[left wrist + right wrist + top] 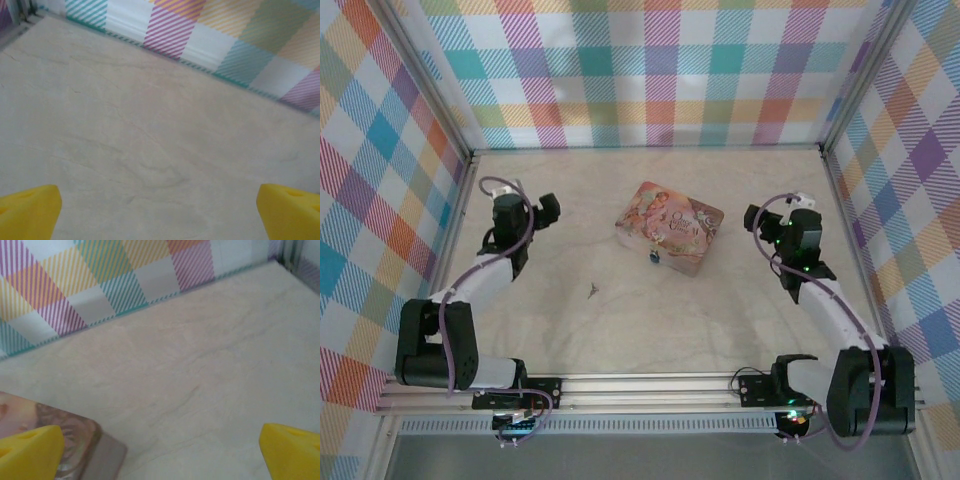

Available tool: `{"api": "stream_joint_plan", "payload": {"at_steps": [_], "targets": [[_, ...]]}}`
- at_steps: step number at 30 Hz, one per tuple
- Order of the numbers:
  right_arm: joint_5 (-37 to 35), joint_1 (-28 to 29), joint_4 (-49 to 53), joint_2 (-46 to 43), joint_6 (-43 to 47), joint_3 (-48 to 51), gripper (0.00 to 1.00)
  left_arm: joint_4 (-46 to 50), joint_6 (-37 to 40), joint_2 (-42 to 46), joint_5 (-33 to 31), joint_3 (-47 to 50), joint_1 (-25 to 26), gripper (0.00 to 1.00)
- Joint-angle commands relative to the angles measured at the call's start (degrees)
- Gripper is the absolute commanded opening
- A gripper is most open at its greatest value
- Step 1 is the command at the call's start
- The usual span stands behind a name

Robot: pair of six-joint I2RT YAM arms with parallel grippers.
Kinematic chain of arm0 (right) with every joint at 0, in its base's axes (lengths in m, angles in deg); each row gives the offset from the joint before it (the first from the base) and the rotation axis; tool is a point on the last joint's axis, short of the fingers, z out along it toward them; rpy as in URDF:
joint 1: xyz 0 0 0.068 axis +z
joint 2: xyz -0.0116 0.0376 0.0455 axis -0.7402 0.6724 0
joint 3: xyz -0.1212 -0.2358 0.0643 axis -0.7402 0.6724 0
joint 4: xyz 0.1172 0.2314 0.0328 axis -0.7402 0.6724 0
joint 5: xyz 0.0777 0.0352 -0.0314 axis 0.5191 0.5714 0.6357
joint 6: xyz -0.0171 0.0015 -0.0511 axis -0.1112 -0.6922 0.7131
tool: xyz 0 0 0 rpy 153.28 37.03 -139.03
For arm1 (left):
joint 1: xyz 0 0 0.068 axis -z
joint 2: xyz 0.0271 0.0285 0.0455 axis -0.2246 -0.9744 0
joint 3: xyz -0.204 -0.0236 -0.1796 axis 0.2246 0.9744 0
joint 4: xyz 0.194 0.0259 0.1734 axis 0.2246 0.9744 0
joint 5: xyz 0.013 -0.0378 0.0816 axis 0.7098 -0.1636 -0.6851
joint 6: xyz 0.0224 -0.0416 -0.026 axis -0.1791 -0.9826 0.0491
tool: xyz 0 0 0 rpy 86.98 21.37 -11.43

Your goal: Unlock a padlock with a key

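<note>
Top external: the key [593, 290] lies on the bench [520, 330], nearer the left tool [546, 209], its long axis perhaps too small to read. Over by the tin [670, 222], the padlock [655, 257] hugs the near edge, left of the right tool [760, 222]. Both tools gape wide apart, holding nothing.

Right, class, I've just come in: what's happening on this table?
Nothing is being handled yet. The left gripper and right gripper hang open and empty on either side of the pink tin. The padlock sits at the tin's near edge, and the key lies loose on the table to its left.
</note>
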Motion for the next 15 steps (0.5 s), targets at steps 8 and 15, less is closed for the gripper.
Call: {"api": "stream_joint_plan", "payload": {"at_steps": [8,15], "targets": [[22.72,-0.12,19.51,-5.65,-11.78,-3.18,0.88,15.63,-14.54,-1.95,18.97,-2.15,2.16,0.84],[25.56,3.64,28.42,-9.55,-10.37,-3.26,0.71,26.55,-14.27,3.59,16.98,0.83,9.03,0.69]]}}
